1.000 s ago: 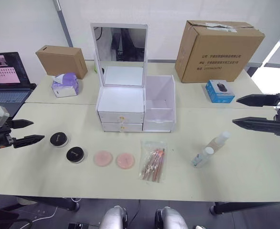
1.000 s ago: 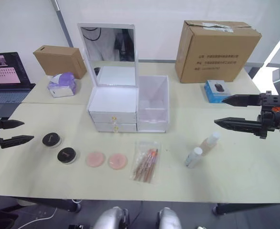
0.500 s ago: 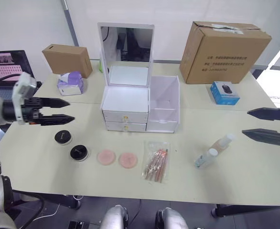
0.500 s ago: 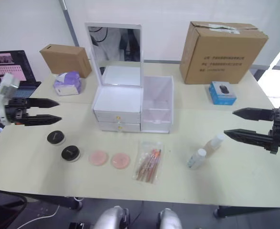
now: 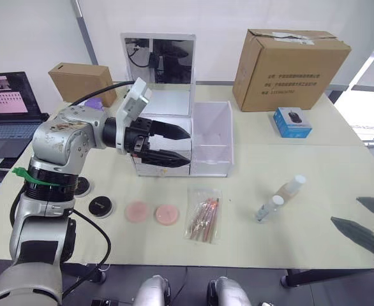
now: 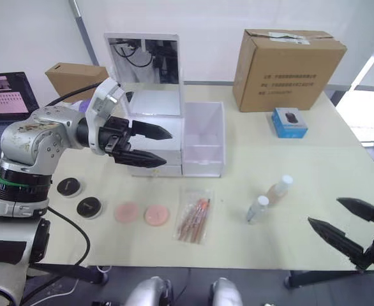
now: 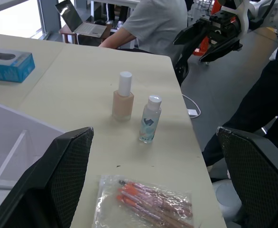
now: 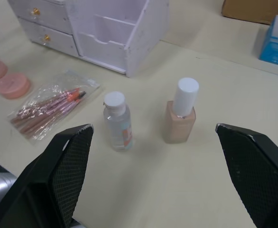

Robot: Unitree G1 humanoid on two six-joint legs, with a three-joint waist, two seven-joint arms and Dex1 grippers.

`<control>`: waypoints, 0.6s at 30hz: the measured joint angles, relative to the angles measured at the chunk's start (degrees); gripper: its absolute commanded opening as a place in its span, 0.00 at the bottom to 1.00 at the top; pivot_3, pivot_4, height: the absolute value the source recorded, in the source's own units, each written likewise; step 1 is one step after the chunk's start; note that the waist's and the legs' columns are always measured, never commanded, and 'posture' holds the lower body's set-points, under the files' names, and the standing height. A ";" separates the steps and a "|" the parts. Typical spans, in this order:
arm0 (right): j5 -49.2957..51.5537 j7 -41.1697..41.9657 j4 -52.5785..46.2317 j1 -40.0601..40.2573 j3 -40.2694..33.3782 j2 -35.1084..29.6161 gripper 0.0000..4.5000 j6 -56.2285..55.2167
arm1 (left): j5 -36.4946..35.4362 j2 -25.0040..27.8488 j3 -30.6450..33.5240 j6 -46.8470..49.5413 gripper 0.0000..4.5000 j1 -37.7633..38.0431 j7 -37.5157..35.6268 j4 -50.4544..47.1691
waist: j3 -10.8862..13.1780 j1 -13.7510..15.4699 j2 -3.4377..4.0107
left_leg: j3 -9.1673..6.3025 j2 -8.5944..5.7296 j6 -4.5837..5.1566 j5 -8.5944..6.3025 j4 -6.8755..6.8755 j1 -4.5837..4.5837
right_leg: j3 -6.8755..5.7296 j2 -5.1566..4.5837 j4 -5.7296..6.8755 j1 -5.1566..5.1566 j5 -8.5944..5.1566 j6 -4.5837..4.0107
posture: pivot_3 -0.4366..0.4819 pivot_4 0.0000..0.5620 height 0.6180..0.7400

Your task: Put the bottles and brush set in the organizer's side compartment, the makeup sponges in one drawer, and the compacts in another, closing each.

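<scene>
The white organizer (image 5: 163, 132) stands mid-table with its mirror lid up, both drawers shut and its side compartment (image 5: 212, 136) empty. My left gripper (image 5: 188, 146) is open, its tips just in front of the drawers. Near the table's front right corner my right gripper (image 5: 345, 210) is open, apart from the beige bottle (image 5: 289, 189) and the clear bottle (image 5: 268, 208). The bagged brush set (image 5: 205, 213) lies in front of the organizer. Two pink sponges (image 5: 137, 211) rest to its left. One black compact (image 5: 101, 206) lies just left of them; another (image 5: 83, 187) is partly behind my left arm.
A big cardboard box (image 5: 292, 60) and a small blue box (image 5: 293, 121) sit at the back right. A smaller cardboard box (image 5: 78, 80) and a laptop (image 5: 5, 102) are at the back left. A seated person (image 7: 153, 23) appears past the table in the left wrist view.
My left arm has swung rightward from the table's left side to the organizer's front. My right gripper has dropped toward the near right corner. The camera has also shifted.
</scene>
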 measured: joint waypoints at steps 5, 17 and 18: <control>-3.25 -11.31 0.91 -8.86 13.41 1.18 1.00 -3.62 | -0.56 -0.16 0.86 0.30 1.00 4.02 3.81 -3.49 | -0.01 -0.29 0.04 | 0.02 -0.07 -0.05 -0.03 -0.15 0.21 | 0.62 0.11 0.01 -0.03 -0.02 -0.05 | 0.48 0.27 0.92; -16.78 -17.90 17.60 -20.09 33.52 -0.40 1.00 -15.48 | -4.13 0.00 4.02 2.48 1.00 13.56 13.48 -13.21 | 0.00 0.08 0.02 | 0.04 -0.20 -0.04 -0.03 -0.19 0.17 | 0.91 0.23 -0.01 -0.05 -0.02 -0.06 | 0.48 0.27 0.92; -17.16 -18.00 18.80 -20.51 34.19 -0.37 1.00 -16.15 | -4.54 0.07 4.05 2.63 1.00 13.98 13.96 -13.42 | 0.00 0.10 0.01 | 0.04 -0.19 -0.04 -0.03 -0.19 0.15 | 0.92 0.24 -0.01 -0.05 -0.02 -0.06 | 0.48 0.27 0.92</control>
